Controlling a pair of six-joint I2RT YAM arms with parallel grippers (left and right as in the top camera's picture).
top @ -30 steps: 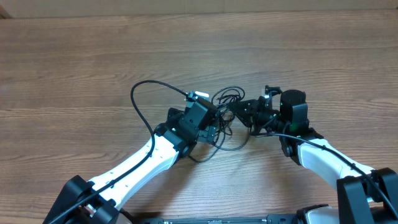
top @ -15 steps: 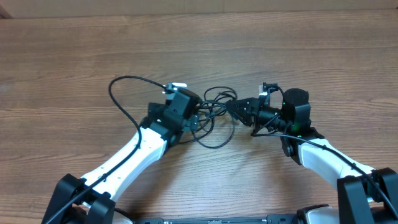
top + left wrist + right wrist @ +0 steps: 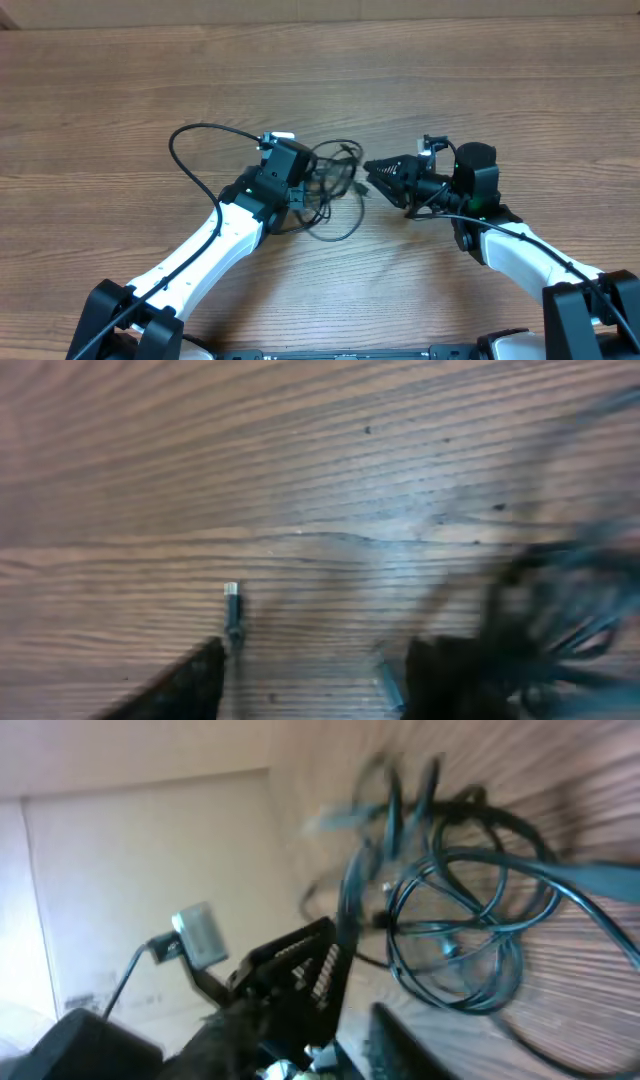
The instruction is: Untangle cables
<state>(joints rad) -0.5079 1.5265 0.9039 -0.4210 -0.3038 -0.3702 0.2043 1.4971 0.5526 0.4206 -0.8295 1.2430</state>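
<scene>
1. Wood-grain table [image 3: 480,80] under everything, with a plain pale wall beyond in the right wrist view.
2. Left gripper [image 3: 315,660]: about half open and closing, bare wood between the fingers, nothing pinched. Silvery-tipped plug [image 3: 232,615] just beside one finger.
3. Right gripper [image 3: 372,177]: likewise released, aimed at the cables [image 3: 335,178] but apart from them.
4. Cables: bunched in overlapping loops between the grippers, hard against the left one. Cannot tell whether hooked on a finger.
5. Risk: could tighten the knot if dragged by a snagged strand, and might foul the left arm's own wire [image 3: 185,150] looping nearby.
6. Open table left, right and beyond; near side crowded by both arms.
</scene>
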